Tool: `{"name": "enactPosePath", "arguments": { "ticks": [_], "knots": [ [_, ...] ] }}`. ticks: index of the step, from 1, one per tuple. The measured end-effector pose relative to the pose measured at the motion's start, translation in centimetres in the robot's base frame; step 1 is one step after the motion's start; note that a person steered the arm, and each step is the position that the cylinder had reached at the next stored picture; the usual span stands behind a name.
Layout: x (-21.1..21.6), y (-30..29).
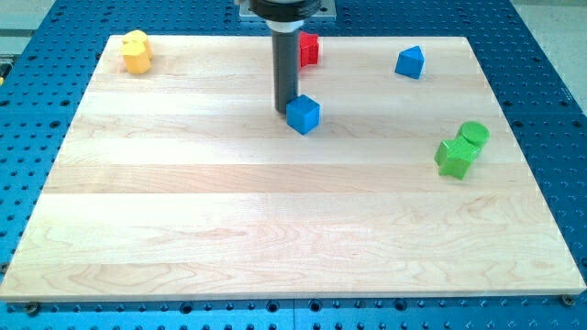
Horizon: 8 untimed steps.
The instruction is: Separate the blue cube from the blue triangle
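The blue cube (pixel 303 114) sits on the wooden board (pixel 275 211) at the upper middle. The blue triangle (pixel 410 62) lies well apart from it, toward the view's upper right. My tip (pixel 285 110) stands just at the cube's left side, touching or almost touching it. The dark rod rises straight up from there to the view's top edge.
A red block (pixel 309 49) sits near the board's top edge, partly behind the rod. Yellow blocks (pixel 136 51) lie at the top left corner. A green cylinder (pixel 474 134) and a green block (pixel 455 158) sit together at the right.
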State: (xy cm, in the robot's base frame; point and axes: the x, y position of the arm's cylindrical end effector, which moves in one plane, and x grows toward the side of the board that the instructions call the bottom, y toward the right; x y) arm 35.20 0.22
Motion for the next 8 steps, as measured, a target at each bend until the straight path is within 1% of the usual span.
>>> {"name": "enactPosePath", "arguments": {
  "ticks": [1,2,3,4,5,6,7,8],
  "knots": [
    [-2.9,0.0],
    [-4.9,0.9],
    [-4.9,0.8],
    [-6.8,0.8],
    [-10.1,7.6],
    [-11.1,12.0],
    [-12.5,18.5],
    [-9.7,22.1]
  ]
}}
